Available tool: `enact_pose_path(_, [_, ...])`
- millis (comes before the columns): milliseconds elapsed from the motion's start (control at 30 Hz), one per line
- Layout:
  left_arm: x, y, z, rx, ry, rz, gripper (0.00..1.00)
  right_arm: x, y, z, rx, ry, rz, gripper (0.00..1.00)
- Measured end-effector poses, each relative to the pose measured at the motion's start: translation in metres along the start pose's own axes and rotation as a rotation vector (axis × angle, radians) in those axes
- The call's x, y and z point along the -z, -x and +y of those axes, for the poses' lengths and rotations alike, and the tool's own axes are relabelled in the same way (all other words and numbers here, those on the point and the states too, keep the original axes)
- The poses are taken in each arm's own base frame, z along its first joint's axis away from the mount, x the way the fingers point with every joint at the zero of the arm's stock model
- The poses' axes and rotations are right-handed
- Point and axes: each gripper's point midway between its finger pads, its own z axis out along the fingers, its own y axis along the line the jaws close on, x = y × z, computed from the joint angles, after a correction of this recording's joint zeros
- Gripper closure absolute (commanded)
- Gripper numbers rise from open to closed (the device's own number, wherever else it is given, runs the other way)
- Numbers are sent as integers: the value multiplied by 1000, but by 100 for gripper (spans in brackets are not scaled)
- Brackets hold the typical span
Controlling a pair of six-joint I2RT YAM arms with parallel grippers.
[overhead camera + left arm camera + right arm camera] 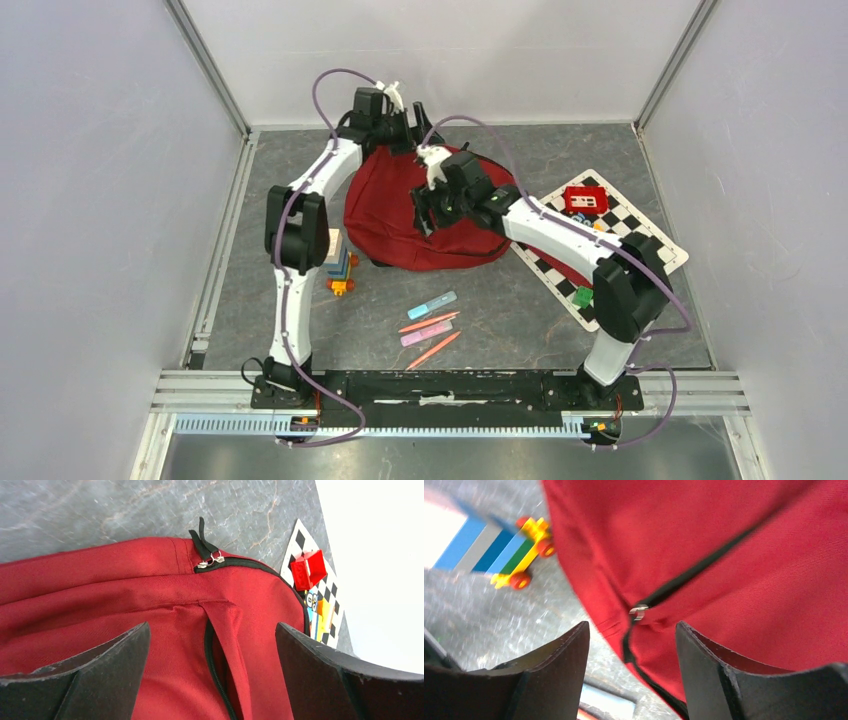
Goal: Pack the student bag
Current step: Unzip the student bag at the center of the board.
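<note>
The student bag [385, 215], a dark red backpack, lies flat in the middle of the table. My left gripper [402, 130] hovers at the bag's far edge, open, with nothing between its fingers. In the left wrist view the left gripper [212, 645] straddles a zip slit on the bag [100, 590], and two zip pulls [210, 560] lie beyond it. My right gripper [428, 210] hangs over the bag's middle. In the right wrist view the right gripper [631, 640] stands open over the edge of the bag [749, 555], just short of a metal zip pull [639, 611].
A checkered board [640, 240] lies right of the bag with a small red box [585, 200] and small toys on it. A stack of coloured blocks on a toy car [340, 265] stands left of the bag. Several pens and crayons [432, 320] lie nearer the arm bases.
</note>
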Motion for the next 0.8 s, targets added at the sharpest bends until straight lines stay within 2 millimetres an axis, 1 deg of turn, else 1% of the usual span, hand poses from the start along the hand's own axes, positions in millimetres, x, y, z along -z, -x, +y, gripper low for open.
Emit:
enact_pose_path(67, [16, 14, -4, -23, 24, -35, 0, 9, 11, -21, -59, -60, -35, 30])
enact_pose_path(100, [25, 19, -6, -30, 38, -51, 0, 14, 17, -36, -98, -99, -54, 30])
enact_pose_path(200, [58, 34, -12, -46, 101, -103, 0, 23, 23, -77, -203, -214, -89, 30])
enact_pose_path(267, [75, 40, -14, -50, 135, -129, 0, 27, 24, -97, -268, -274, -103, 30])
enact_pose_path(300, [87, 41, -15, -53, 159, -142, 0, 28, 24, -104, -294, -294, -109, 30])
enact_pose_path(333, [91, 41, -14, -50, 167, -143, 0, 29, 25, -109, -318, -310, -114, 30])
enact_pose_path(400, [100, 37, -12, -48, 190, -147, 0, 25, 34, -114, -350, -324, -131, 30])
enact_pose_path(533, [110, 8, -3, -14, 233, -86, 0, 13, 53, -114, -373, -316, -158, 30])
enact_pose_path(600, [112, -5, 3, 2, 256, -57, 0, 8, 57, -115, -387, -314, -162, 33])
enact_pose_path(700, [115, -18, 8, 19, 278, -22, 0, -1, 54, -113, -405, -305, -146, 35])
enact_pose_path(800, [117, -22, 10, 16, 286, -8, 0, -11, 44, -112, -420, -295, -114, 36])
